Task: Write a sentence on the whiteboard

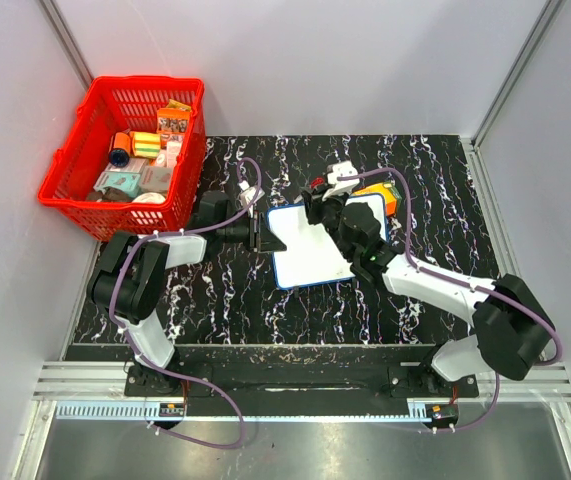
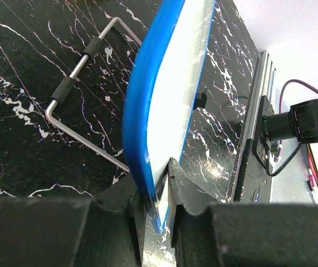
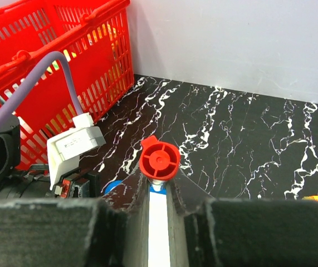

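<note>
Black marble tabletop [image 1: 445,180], red basket [image 1: 75,190] far left. Left end effector [image 1: 258,232] clamped on the whiteboard [image 1: 305,252] left edge. Board sits mid-tabletop, blank, 0 strokes visible. Right end effector [image 1: 319,205] grips a red-ended marker [image 3: 159,158] above it. Judging by that, all writing remains.
</note>
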Motion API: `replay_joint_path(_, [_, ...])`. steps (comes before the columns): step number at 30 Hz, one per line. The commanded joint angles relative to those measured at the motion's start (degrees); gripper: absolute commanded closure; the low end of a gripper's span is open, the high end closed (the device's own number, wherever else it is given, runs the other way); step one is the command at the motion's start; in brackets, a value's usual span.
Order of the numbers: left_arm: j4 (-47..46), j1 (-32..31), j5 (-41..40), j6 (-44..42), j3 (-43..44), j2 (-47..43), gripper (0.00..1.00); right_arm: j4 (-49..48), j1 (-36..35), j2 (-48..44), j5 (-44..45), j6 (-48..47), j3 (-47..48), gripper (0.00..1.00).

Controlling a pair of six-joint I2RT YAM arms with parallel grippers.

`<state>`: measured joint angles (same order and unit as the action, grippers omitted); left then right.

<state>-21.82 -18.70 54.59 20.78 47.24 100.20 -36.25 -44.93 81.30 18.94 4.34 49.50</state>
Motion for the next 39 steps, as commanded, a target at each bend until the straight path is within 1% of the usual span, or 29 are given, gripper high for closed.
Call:
replay_joint_path(1, [1.5,-0.3,-4.0,-5.7,1.3,-0.7,1.00,0.4,-0.4,0.8,0.3,-0.1,2.1,1.00])
replay_joint_path(6, [2.1,-0.3,-4.2,-6.0,1.4,-0.7,1.00,-0.4,-0.4,0.7,-1.9,0.6,0.9,1.00])
replay_joint_path(20, [2.6,-0.5,-4.0,-6.2,1.7,-0.5,1.00,1.2,-0.4,3.7,0.0,1.4,2.5,1.00])
replay_joint_path(31, [3.1,-0.6,-4.2,-6.6,2.0,-0.4,1.00,1.2,-0.4,3.9,-4.5,1.8,2.2,1.00])
replay_joint_path(39, [3.7,-0.6,-4.5,-7.1,2.2,-0.4,1.00,2.1,-0.4,3.8,-6.2,1.9,1.7,1.00])
